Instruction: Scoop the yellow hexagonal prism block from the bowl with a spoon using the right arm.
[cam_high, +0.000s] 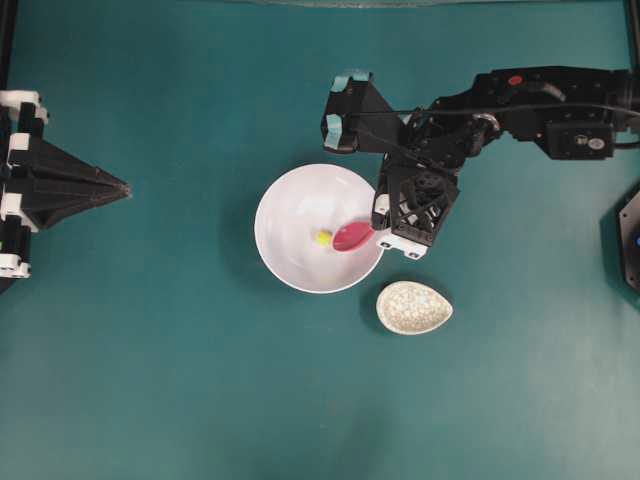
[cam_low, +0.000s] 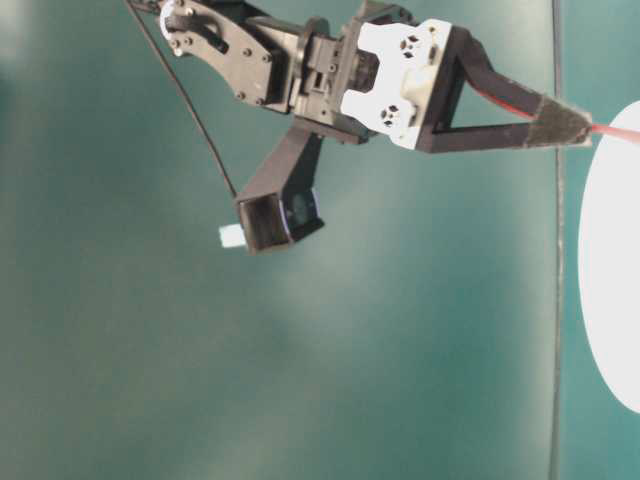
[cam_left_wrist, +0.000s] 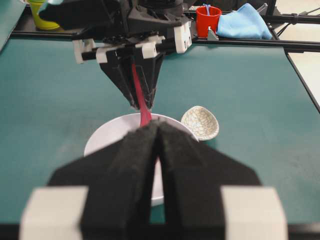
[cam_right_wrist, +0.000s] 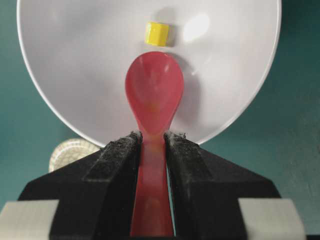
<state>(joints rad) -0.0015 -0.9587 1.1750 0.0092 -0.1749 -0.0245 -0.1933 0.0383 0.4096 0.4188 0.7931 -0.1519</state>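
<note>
The white bowl (cam_high: 295, 200) sits mid-table with the small yellow hexagonal prism block (cam_high: 323, 237) on its floor. My right gripper (cam_high: 378, 232) hangs over the bowl's right rim, shut on the handle of the pink-red spoon (cam_high: 352, 237). In the right wrist view the spoon's scoop (cam_right_wrist: 154, 95) lies inside the bowl (cam_right_wrist: 75, 50), its tip just short of the block (cam_right_wrist: 157, 33), and the scoop is empty. The fingers (cam_right_wrist: 117, 150) clamp the handle from both sides. My left gripper (cam_high: 125, 187) rests far left, shut and holding nothing, pointing at the bowl (cam_left_wrist: 107, 137).
A speckled teardrop spoon rest (cam_high: 414, 307) lies just below and right of the bowl. At the table's far edge in the left wrist view stand a red cup (cam_left_wrist: 207, 20), a blue cloth (cam_left_wrist: 242, 22) and a yellow cup (cam_left_wrist: 40, 12).
</note>
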